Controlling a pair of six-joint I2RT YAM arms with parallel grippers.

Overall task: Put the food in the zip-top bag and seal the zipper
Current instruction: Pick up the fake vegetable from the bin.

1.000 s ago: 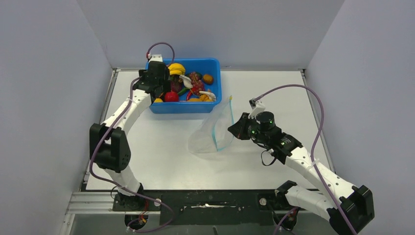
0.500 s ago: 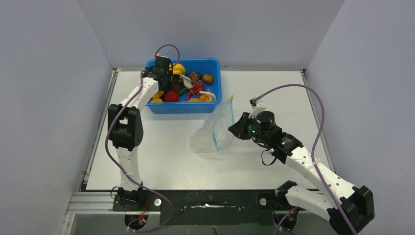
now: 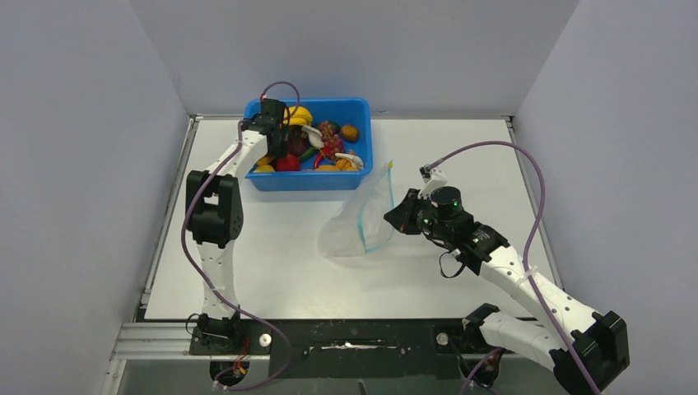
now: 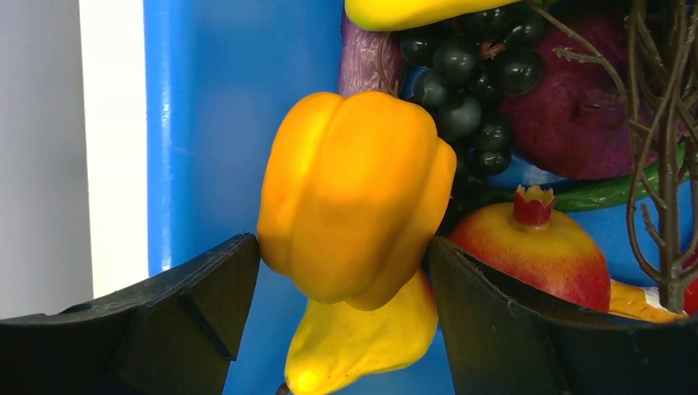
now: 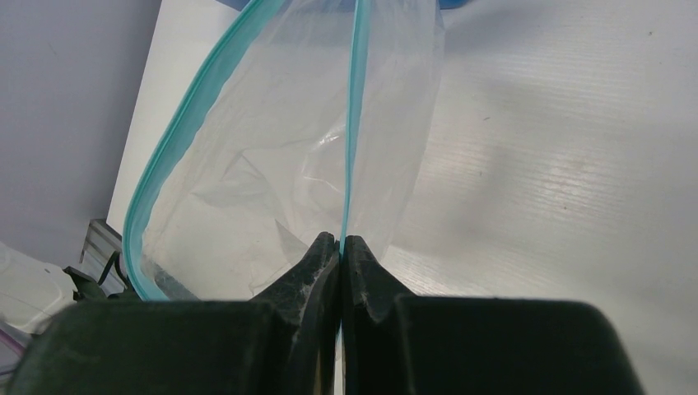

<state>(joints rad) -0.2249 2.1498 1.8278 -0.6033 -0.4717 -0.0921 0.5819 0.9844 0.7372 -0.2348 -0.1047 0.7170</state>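
The food lies heaped in a blue tub (image 3: 363, 109) at the back. My left gripper (image 3: 276, 145) is down inside the tub's left end, open. In the left wrist view its fingers (image 4: 206, 288) stand either side of an orange-yellow bell pepper (image 4: 354, 189), close against it. A yellow pear (image 4: 362, 337) lies beneath, with a pomegranate (image 4: 535, 251) and dark grapes (image 4: 469, 74) to the right. The clear zip-top bag (image 3: 352, 228) rests mid-table, mouth gaping. My right gripper (image 5: 341, 240) is shut on one lip of its teal zipper (image 5: 355, 123), holding that edge up.
The tub's blue left wall (image 4: 206, 123) is right beside my left fingers. A brown twiggy stem (image 4: 667, 164) stands at the right of the left wrist view. Grey walls enclose the white table (image 3: 272, 247) on three sides.
My left arm has reached further into the tub, its elbow swinging up and toward the back. The right gripper and the bag have barely moved.
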